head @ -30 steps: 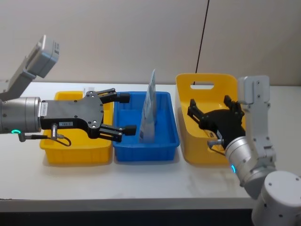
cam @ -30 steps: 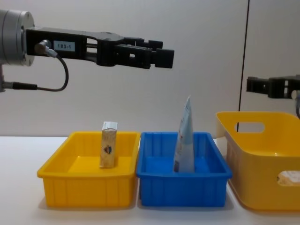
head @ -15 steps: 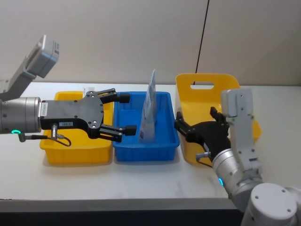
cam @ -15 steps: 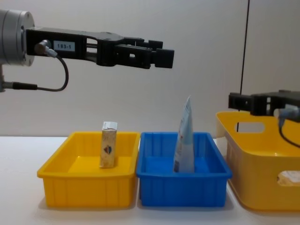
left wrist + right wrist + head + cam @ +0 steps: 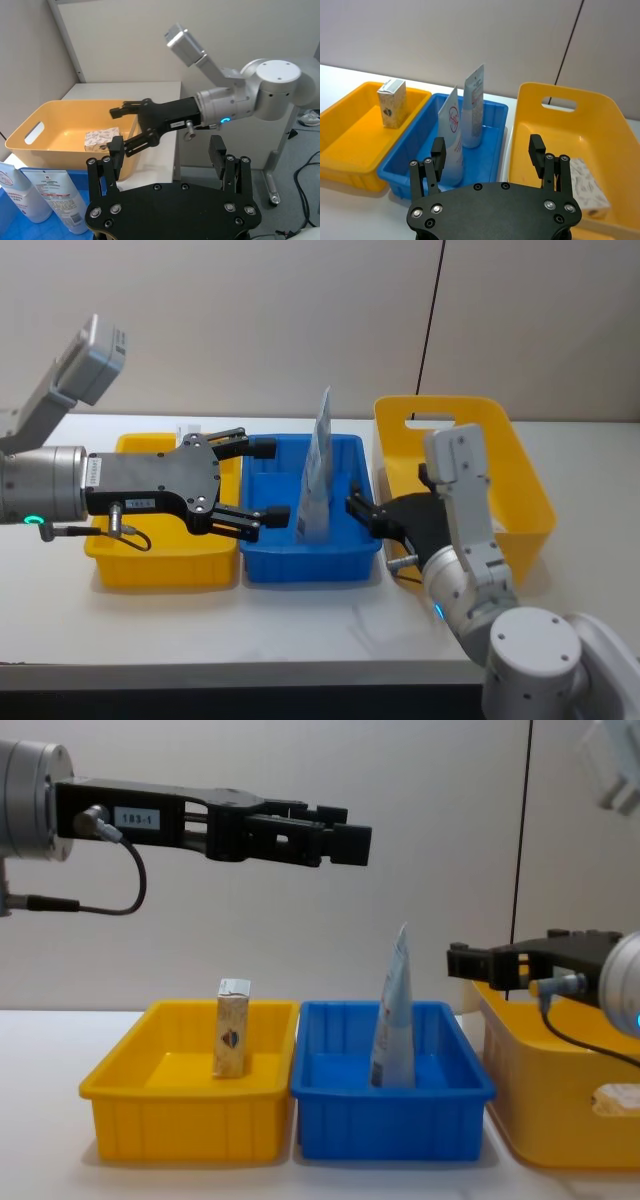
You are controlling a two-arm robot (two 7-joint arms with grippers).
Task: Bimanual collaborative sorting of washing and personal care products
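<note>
Bins stand in a row on the white table (image 5: 300,630), and the blue bin (image 5: 345,555) in the middle serves as the landmark. In it stands a pale blue tapered tube (image 5: 393,1010), upright and leaning slightly; the right wrist view shows a second tube (image 5: 451,136) just beside it. The low yellow bin (image 5: 150,1120) touching the blue bin's left side holds a small beige carton (image 5: 231,1041), upright near its back. The tall yellow bin (image 5: 520,480) at the blue bin's right holds a white block-shaped pack (image 5: 587,186) lying on its floor.

The left gripper (image 5: 265,480) hangs high above the blue bin's left edge, fingers spread wide and empty. The right gripper (image 5: 480,965) sits between the blue bin and the tall yellow bin, above their rims, fingers likewise wide apart with nothing held.
</note>
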